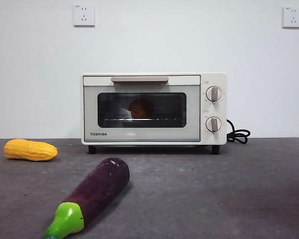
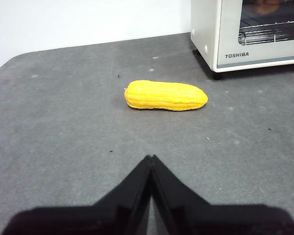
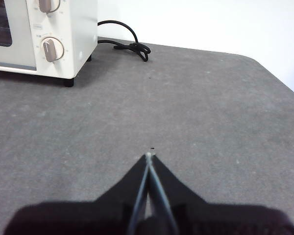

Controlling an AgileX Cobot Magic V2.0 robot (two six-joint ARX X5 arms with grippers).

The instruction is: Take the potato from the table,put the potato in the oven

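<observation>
I see open table (image 3: 196, 107) ahead of my right gripper (image 3: 149, 156), its far edge beyond, the oven (image 3: 63, 29) off to 1 side. My left gripper (image 2: 151, 157) hovers short of the corn cob (image 2: 165, 95). Both have their 2 jaws pressed together, holding nothing. The oven's door is closed; the potato (image 1: 140, 108), an orange-brown lump, sits inside on the rack.
</observation>
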